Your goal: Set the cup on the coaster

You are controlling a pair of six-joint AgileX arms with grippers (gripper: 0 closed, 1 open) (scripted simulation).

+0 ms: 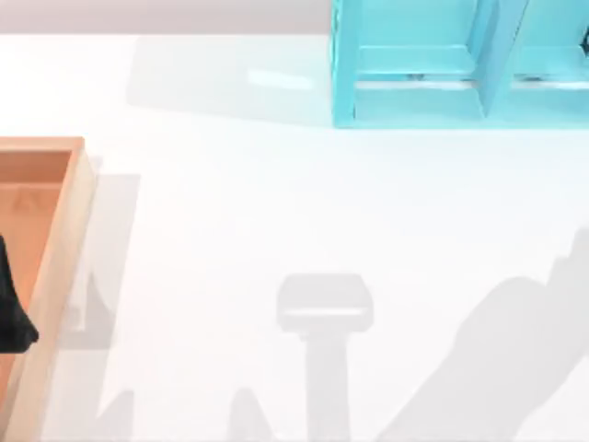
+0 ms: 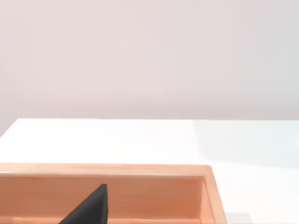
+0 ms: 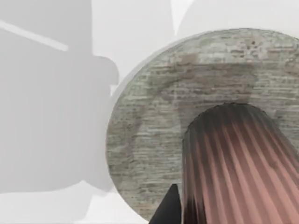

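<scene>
The cup (image 3: 233, 168), a reddish-brown tumbler with finely ribbed sides, fills the near part of the right wrist view, and behind it lies the coaster (image 3: 159, 121), a round grey disc with a weathered, streaked face resting flat on the white table (image 3: 46, 205). The cup overlaps the coaster's disc in that view; whether its base touches the coaster cannot be told. A dark finger (image 3: 167, 207) of the right gripper juts in just beside the cup's ribbed wall — how far the jaws stand apart, and whether they grip the cup, cannot be told. Taking the wooden tray (image 1: 64, 239) as landmark: in the top view it sits at the table's left edge, a light-wood box with raised walls and an orange-brown floor. A dark part of the left arm (image 1: 11, 318) hangs over the tray's inside, and the left wrist view shows one dark fingertip (image 2: 91, 207) of the left gripper above the tray's floor, near its far wall — the state of its jaws cannot be told. Well apart from the tray, at the table's far edge and to the right, stands a turquoise shelf unit (image 1: 414, 74) with open compartments.
</scene>
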